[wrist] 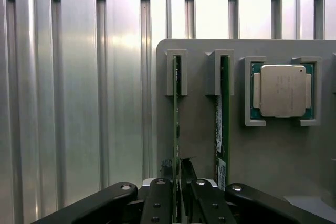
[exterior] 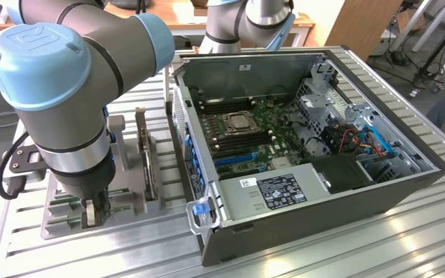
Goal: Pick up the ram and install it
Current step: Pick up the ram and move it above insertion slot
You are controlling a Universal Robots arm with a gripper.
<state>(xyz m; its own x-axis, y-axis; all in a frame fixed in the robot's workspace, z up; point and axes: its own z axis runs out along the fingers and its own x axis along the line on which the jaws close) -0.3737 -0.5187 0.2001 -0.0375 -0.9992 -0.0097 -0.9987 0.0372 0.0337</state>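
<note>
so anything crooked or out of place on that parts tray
nothing stands out: both ram sticks stand straight on edge in their slots and the processor chip sits square in its nest on the grey tray.

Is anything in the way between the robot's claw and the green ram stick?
Nothing visible is. The gripper is down right at the ram, which stands on edge in the grey holder. The second stick stands apart, beside it.

Robotics lab. Open grey desktop PC case (exterior: 315, 174) sits on a ribbed aluminium bench (exterior: 408, 243); grey-and-blue robot arm (exterior: 60, 87) beside the case, wooden desks (exterior: 176, 17) behind it.
</note>
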